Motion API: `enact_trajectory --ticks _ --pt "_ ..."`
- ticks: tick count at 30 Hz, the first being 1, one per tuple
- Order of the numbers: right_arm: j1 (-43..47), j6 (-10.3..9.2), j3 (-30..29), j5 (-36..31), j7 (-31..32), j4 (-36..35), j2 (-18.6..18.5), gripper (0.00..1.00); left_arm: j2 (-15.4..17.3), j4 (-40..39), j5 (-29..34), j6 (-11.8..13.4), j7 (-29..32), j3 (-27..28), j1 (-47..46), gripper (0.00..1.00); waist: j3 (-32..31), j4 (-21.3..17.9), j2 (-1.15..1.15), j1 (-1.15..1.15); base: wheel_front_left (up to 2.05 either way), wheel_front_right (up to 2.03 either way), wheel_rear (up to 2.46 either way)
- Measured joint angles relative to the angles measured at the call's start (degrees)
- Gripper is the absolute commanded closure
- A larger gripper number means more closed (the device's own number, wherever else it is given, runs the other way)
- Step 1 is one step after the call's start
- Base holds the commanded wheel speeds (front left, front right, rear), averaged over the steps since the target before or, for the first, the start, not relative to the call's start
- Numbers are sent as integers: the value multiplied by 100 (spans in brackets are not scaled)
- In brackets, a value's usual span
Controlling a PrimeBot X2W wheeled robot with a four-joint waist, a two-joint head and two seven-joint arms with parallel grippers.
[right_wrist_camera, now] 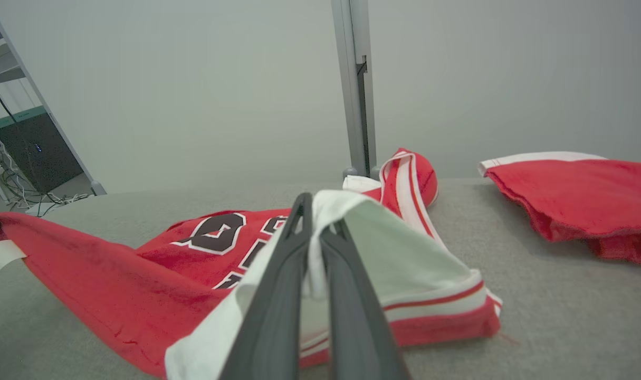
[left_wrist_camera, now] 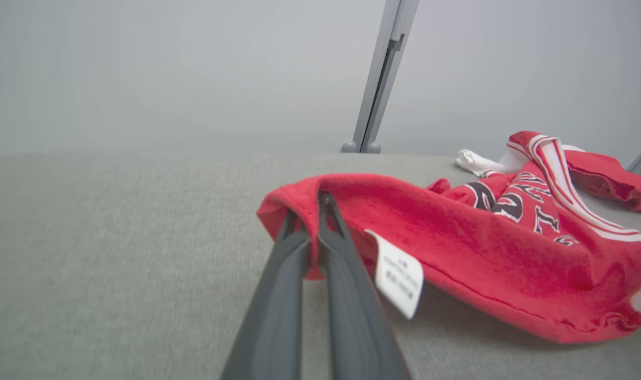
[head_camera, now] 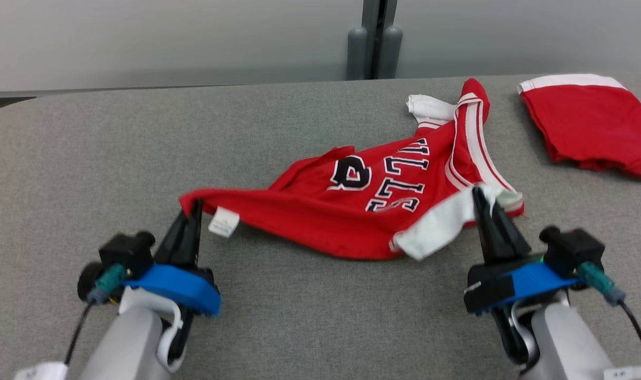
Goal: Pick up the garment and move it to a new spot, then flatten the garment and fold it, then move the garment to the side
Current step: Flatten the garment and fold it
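Crumpled jersey (head_camera: 346,211) lies mid-table (head_camera: 114,158), its near edge strung between both grippers. Left gripper (head_camera: 195,207) is clamped on the red hem corner at the jersey's 9 o'clock, with a white tag (head_camera: 224,221) just beside it. Right gripper (head_camera: 478,196) is clamped on the white trim at 3 o'clock. Red cloth (head_camera: 589,124) sits apart at 2 o'clock.

— what's lying on that grey table (head_camera: 114,158)?
— a red jersey (head_camera: 346,221) with white trim, crumpled, right of the middle, dark lettering facing up. one striped end reaches toward the far edge.
— anything else?
— a second red garment (head_camera: 589,126) with a white band, bunched by the far right corner, apart from the jersey.
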Motion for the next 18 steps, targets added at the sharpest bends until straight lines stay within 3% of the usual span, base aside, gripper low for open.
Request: enact_trajectory --ticks 8,11,18 --pt "-2535 0 125 -134 142 -153 -225 100 689 -259 -204 -1 296 -164 -2334 100 720 -149 0 1 0 0 0" --pt "-3615 3 37 -63 234 67 -220 100 937 -249 -352 -2 398 -174 -3340 100 1062 -202 0 2 0 0 0" --pt "-5924 7 -506 175 401 1017 -196 100 1189 167 -566 -3 670 -279 -5343 100 1817 -262 0 2 0 0 0"
